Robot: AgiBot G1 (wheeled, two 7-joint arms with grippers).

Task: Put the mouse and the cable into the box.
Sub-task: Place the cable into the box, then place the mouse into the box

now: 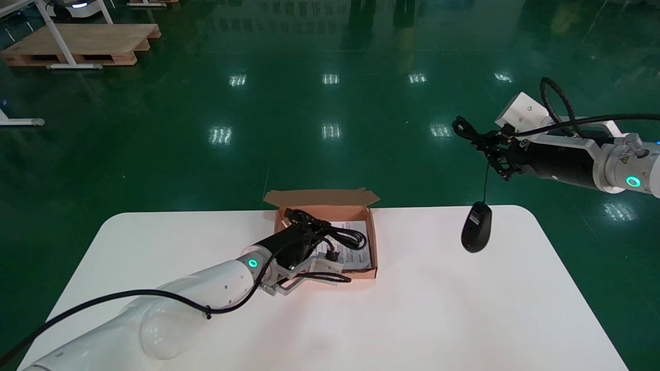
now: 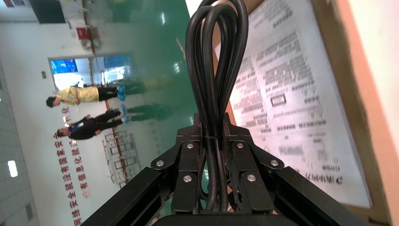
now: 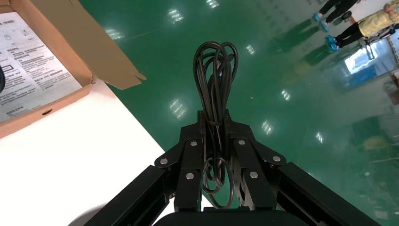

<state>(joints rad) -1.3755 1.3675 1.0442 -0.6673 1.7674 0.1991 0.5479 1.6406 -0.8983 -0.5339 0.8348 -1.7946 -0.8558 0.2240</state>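
Here, left gripper (image 2: 210,127) tight on cable (image 2: 212,61) over part-hidden box (image 1: 374,247), right gripper (image 3: 212,120) on mouse cord (image 3: 215,70).

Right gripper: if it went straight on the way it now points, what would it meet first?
Probably nothing near: the right gripper, shut on the mouse cord, points off the table, clear of the box, at open floor. Depth is unclear.
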